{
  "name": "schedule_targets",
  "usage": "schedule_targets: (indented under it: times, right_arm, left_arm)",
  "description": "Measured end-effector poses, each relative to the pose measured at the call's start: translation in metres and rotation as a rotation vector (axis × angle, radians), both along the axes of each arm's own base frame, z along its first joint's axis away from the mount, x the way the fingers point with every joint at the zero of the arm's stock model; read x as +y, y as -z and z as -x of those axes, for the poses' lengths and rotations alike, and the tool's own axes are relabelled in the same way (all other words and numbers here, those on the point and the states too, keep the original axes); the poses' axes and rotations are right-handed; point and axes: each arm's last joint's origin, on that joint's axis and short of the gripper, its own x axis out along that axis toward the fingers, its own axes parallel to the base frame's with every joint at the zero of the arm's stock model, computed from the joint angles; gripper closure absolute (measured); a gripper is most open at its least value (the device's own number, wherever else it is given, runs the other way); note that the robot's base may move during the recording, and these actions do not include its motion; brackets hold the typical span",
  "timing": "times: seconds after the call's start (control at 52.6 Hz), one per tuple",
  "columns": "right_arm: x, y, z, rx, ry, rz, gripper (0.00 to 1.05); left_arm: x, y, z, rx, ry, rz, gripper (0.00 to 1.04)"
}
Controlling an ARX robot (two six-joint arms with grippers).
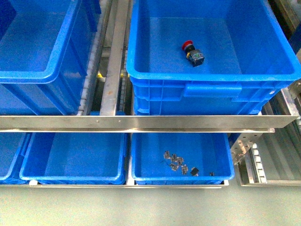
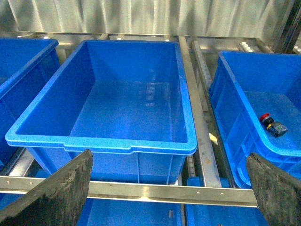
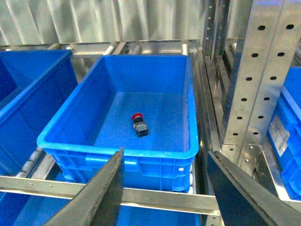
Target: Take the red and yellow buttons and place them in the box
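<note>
Handling: red button (image 1: 193,52) likely light, rigid, slick cap; grip blocky body.
Place: in box (image 1: 150,77), 1 o'clock.
Jaws: both wide, empty.

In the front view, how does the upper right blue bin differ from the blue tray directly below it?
The upper right bin is deep with tall walls; the lower tray is shallow. The bin holds one red button; the tray holds several small grey parts. Both are blue plastic and rectangular.
</note>
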Motion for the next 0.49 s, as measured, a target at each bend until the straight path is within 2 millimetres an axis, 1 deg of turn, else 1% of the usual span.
schedule_targets:
  times: [0.152,0.171,0.247,0.494]
  right_arm:
    - [0.0000,0.0000,0.0000,0.000,0.000,0.000,0.20]
    - [0.0000,0.0000,0.0000,0.000,0.000,0.000,0.19]
    - [0.0000,0.0000,0.0000,0.000,0.000,-0.001,0.06]
    - [0.0000,0.0000,0.0000,0.000,0.002,0.000,0.07]
  left_arm:
    - [0.0000,0.0000,0.0000,0.000,0.000,0.000,0.08]
    - [0.0000,0.0000,0.0000,0.000,0.000,0.000,0.08]
    - [0.0000,0.0000,0.0000,0.000,0.001,0.000,0.08]
    - [-0.0001,0.0000,0.0000,0.000,0.002,-0.001,0.08]
